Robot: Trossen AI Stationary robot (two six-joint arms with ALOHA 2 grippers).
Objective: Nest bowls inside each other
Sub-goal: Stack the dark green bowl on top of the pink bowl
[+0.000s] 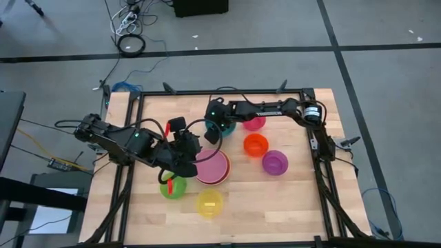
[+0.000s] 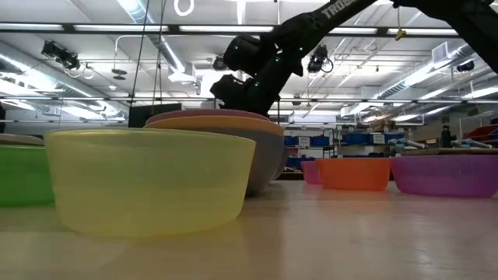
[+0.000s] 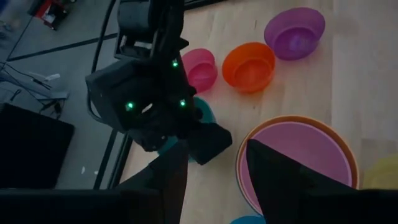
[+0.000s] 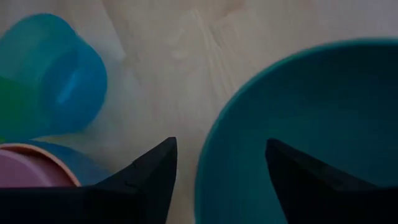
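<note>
Standing near the table's far edge, the teal bowl [image 4: 311, 124] lies directly under the right gripper [image 1: 218, 118], whose fingers straddle its rim, spread wide and apparently not yet gripping it. Beside it sit the magenta bowl [image 1: 254, 123], orange bowl [image 1: 255, 145] and purple bowl [image 1: 275, 162]. At centre, the large pink bowl [image 1: 212, 166] rests nested in wider bowls. The yellow bowl [image 1: 210, 202] and green bowl [image 1: 173, 187] stand nearest the front edge. A blue bowl [image 4: 59, 74] lies close to the green one. The left gripper [image 1: 180, 153] hovers over the pink stack's edge, fingers parted, empty.
</note>
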